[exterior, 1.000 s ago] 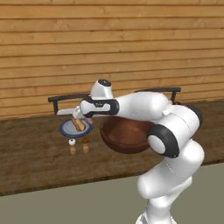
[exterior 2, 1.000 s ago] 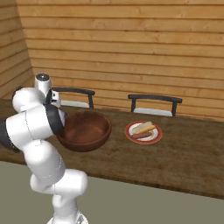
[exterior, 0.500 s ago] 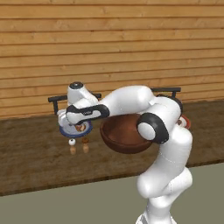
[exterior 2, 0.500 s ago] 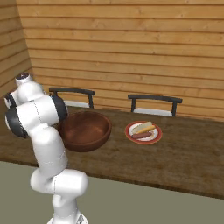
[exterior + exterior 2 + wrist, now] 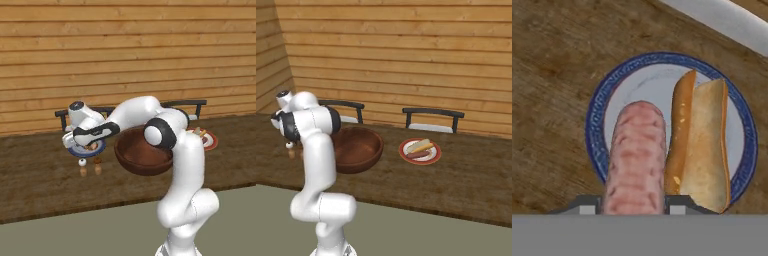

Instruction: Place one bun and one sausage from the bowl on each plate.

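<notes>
Nearly done: red-rimmed plate point(image 5: 420, 151) filled, hand point(image 5: 634, 206) pinching last sausage point(image 5: 636, 160) over blue-rimmed plate point(image 5: 614, 95) beside its bun point(image 5: 704, 145); release pending.

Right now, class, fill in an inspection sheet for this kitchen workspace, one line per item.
Surface: dark wooden table.
Job's things: bowl looks empty; white plate holds bun and sausage; blue-rimmed plate holds a bun.
Clutter: two small shakers near the blue-rimmed plate.
End effector: closed on a sausage over the blue-rimmed plate.
Cables: nothing seen.
Surroundings: wooden plank wall, two chairs behind the table.
</notes>
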Controlling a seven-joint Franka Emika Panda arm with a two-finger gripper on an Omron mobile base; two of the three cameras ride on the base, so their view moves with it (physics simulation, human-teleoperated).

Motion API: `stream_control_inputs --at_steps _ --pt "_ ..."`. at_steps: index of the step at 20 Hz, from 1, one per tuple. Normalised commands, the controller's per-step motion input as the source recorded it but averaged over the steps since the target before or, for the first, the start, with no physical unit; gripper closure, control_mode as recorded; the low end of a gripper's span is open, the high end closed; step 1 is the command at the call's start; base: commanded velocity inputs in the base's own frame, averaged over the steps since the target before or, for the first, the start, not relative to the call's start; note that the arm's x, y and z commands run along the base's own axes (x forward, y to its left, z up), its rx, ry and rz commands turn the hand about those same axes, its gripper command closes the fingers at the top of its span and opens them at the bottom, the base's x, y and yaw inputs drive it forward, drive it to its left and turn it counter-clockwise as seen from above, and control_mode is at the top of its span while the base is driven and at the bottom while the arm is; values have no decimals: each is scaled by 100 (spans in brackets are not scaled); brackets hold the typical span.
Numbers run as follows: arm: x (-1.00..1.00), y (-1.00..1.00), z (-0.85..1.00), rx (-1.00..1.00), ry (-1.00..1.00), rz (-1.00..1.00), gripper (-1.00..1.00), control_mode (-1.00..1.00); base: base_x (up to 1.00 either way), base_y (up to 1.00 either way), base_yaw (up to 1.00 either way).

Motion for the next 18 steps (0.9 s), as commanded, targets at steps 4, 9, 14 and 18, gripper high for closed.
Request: stream_control_inputs --at_steps 4,9,14,18 --pt "46 21 -12 -1 0 -4 -100 -100 0 0 0" --pt "10 -16 -5 1 -4 2 -100 -100 0 0 0" --pt "-21 -53 35 10 -10 0 -100 -100 0 0 0" --pt "-100 -100 100 27 -35 0 -100 -100 0 0 0"
